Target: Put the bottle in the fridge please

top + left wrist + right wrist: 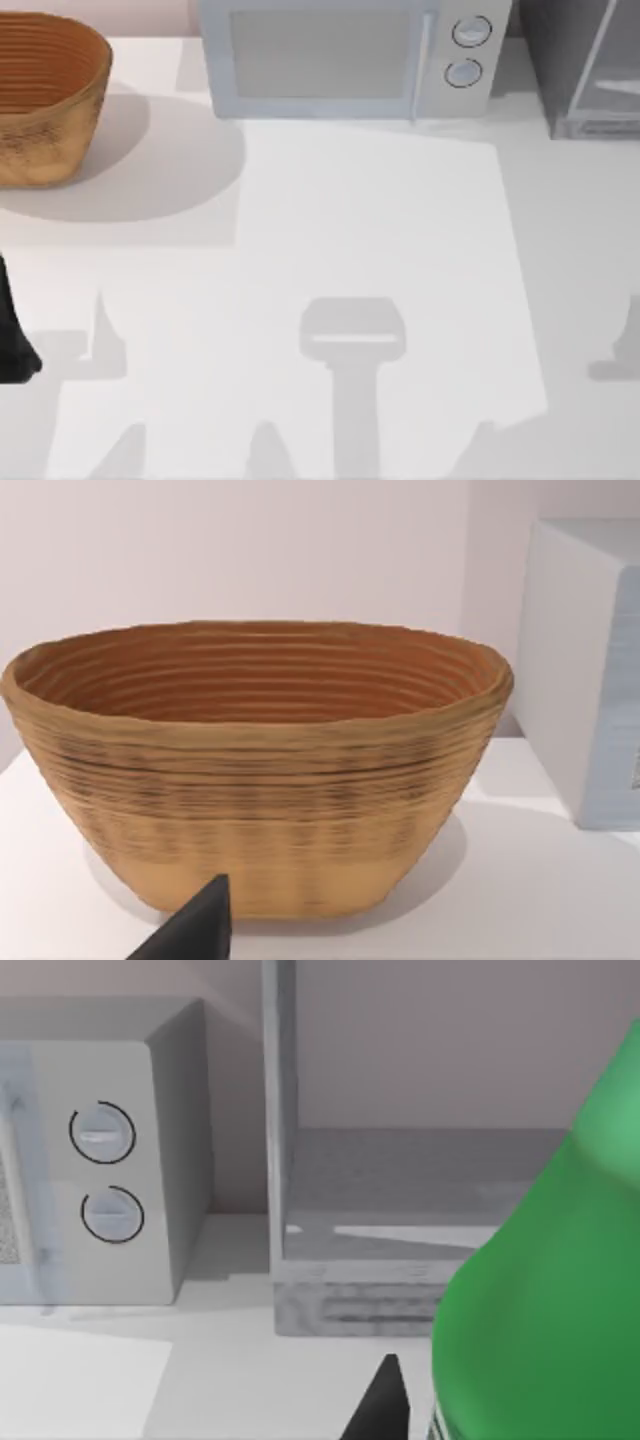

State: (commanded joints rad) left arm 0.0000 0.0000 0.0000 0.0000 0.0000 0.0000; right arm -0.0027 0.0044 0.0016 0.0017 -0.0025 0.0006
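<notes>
The right gripper's jaws are hard to read in the right wrist view, where one dark fingertip (385,1400) is showing just beside the bottle (545,1300); the bottle is riding so close to that camera that I judge it is being carried, though the grasp itself is hidden, so I cannot tell for sure; the left gripper's jaws I cannot tell either, one dark tip (200,925) pointing at the basket (260,780) near the table's far left corner; the left arm (12,330) is sitting idle at the left edge. The fridge (420,1210) is standing at the table's far right corner (585,70), beside the microwave (350,55), its inside shelf facing the bottle; judging by this, the carrying step is under way; the next move is calling for a level advance into the opening, clearing the frame, then a gentle setting down.
</notes>
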